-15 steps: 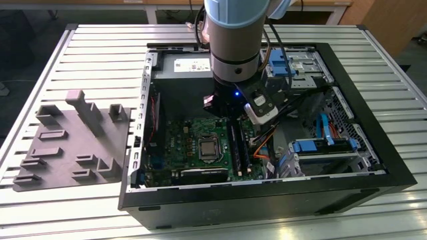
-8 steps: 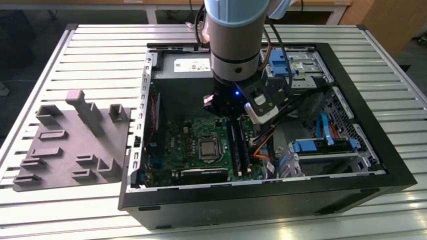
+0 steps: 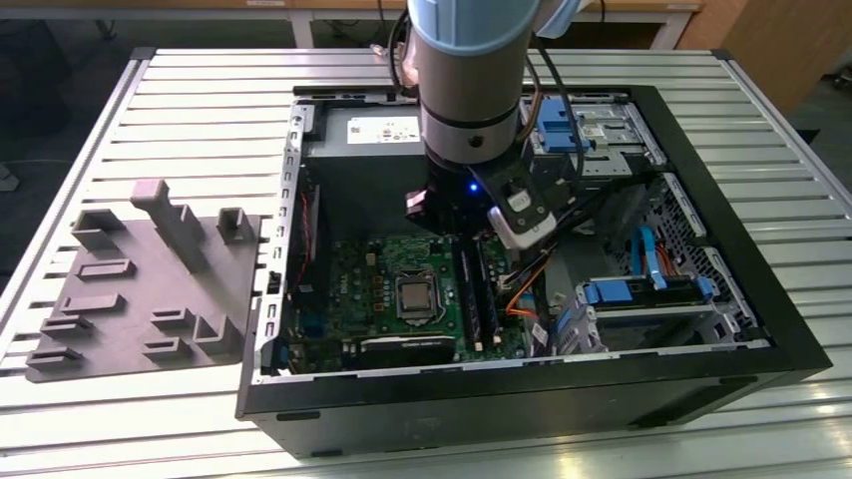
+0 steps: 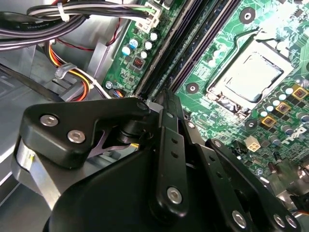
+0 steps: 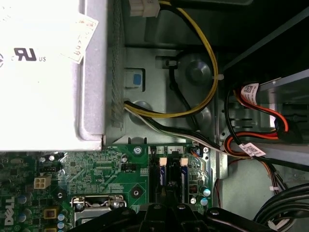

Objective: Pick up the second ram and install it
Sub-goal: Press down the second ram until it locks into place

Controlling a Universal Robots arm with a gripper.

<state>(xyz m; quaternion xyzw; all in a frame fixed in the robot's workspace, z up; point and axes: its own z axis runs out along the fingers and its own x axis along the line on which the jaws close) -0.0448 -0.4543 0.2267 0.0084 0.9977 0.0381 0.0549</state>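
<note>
second ram: cannot be picked out for certain. in the exterior view a thin dark strip (image 3: 468, 289) stands on edge in the memory slots (image 3: 482, 299), directly under the gripper (image 3: 453, 232), and may be it.
look: that strip is narrow, flat and black along its length. no label or board edge can be made out on it.
slots up close: in the second wrist view the long black slots (image 4: 193, 53) run away from the gripper's tip (image 4: 165, 99). in the first wrist view two slot ends (image 5: 163, 175) show blue between pale latches.
gripper: lowered inside the open computer case (image 3: 745, 329), over the near end of the slots on the green motherboard (image 3: 373, 289). it is shut, but i cannot tell whether it is clamped on anything.
hidden: the black gripper linkage (image 4: 145, 183) covers the slot ends nearest it, and the arm (image 3: 466, 80) blocks the power supply (image 3: 359, 150) behind it.
cut off: the processor socket (image 5: 94, 205) in the first wrist view.
nearby: a grey tray (image 3: 134, 289) with raised blocks lies on the slatted table (image 3: 134, 419), well apart from the case, at the exterior view's left.
</note>
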